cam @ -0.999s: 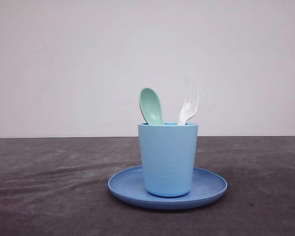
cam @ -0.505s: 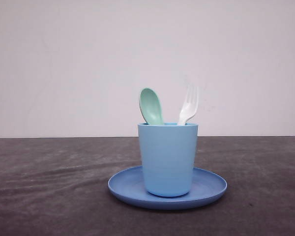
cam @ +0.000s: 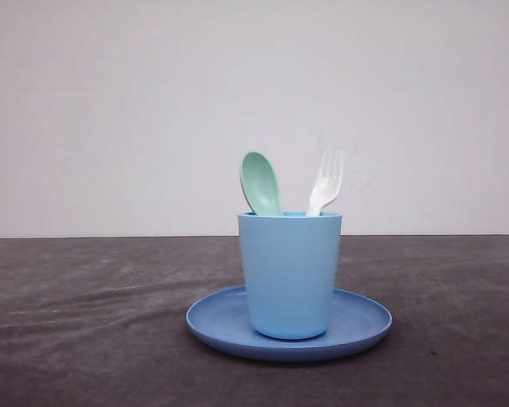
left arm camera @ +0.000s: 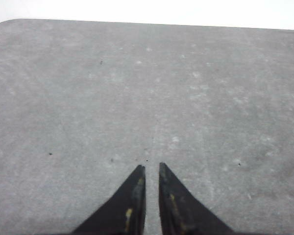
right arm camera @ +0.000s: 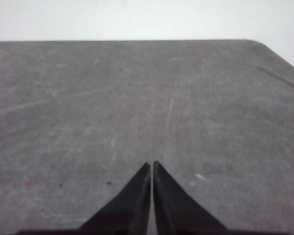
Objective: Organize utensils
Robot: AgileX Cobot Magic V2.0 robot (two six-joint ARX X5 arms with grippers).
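Standing in cup [cam: 289,273]: spoon [cam: 260,182], fork [cam: 326,181]

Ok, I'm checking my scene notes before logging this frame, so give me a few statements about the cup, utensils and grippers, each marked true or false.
1. The mint-green spoon stands in the light blue cup. True.
2. The white fork lies flat on the blue plate. False: it stands in the cup, tines up.
3. The cup stands on the plate. True.
4. The left gripper holds the spoon. False: it is shut and holds nothing.
5. The right gripper is shut over the grey table. True.
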